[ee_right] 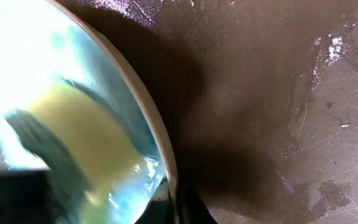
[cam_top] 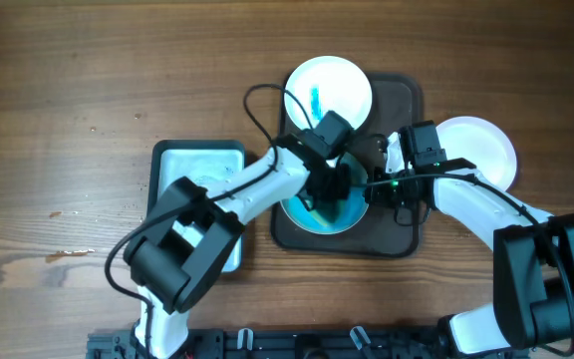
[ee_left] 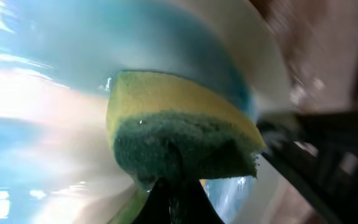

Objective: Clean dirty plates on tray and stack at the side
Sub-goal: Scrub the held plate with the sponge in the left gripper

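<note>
The left pincer point(ee_left: 174, 199) is clamped on a yellow-and-green sponge point(ee_left: 179, 124) and presses it onto the teal-smeared plate point(cam_top: 315, 221) at the near end of the dark tray point(cam_top: 405, 100). The right pincer point(ee_right: 171, 202) is closed on that plate's rim, probably to stop it sliding under the scrubbing. A second plate point(cam_top: 327, 90), streaked blue, sits at the tray's far end, not yet cleaned. A clean white plate point(cam_top: 481, 150) lies on the desk point(cam_top: 68, 100) just right of the tray, likely the start of the stack.
</note>
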Robot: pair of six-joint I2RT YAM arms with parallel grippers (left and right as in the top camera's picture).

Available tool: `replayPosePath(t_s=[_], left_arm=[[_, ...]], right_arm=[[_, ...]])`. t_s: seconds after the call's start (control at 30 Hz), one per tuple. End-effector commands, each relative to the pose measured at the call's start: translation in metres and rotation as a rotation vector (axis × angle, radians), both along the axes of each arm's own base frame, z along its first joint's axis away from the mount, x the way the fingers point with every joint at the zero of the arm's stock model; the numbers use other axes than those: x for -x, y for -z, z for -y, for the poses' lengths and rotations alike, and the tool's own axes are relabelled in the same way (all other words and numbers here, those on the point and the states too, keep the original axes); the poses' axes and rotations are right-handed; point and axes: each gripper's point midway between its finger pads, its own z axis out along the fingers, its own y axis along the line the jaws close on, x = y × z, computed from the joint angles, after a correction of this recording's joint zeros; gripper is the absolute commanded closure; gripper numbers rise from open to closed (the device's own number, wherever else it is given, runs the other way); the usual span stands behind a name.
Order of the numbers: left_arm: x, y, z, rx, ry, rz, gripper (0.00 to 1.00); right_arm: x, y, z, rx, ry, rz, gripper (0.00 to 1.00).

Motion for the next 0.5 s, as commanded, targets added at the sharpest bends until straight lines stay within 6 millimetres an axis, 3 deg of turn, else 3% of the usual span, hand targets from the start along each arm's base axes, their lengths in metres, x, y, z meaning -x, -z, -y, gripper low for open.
replayPosePath(t_s=[0.0, 0.13, 0.3, 0.47], left_arm=[[0.066, 0.015, 0.026, 0.116, 0.125, -0.266, 0.96], [0.072, 0.019, 0.008, 0.052, 0.097, -0.318, 0.96], [0.052, 0.04, -0.063, -0.276, -0.01, -0.235, 0.96], [0.03, 0.043, -0.125, -0.508, -0.122, -0.175, 0.96]], right_arm=[[0.023, 0.029, 0.02, 0.114, 0.003, -0.082, 0.96], [0.023, 0.029, 0.02, 0.115, 0.003, -0.082, 0.96], [0.022, 0.029, 0.02, 0.114, 0.003, -0.079, 0.95], [0.022, 0.028, 0.02, 0.113, 0.003, -0.079, 0.96]])
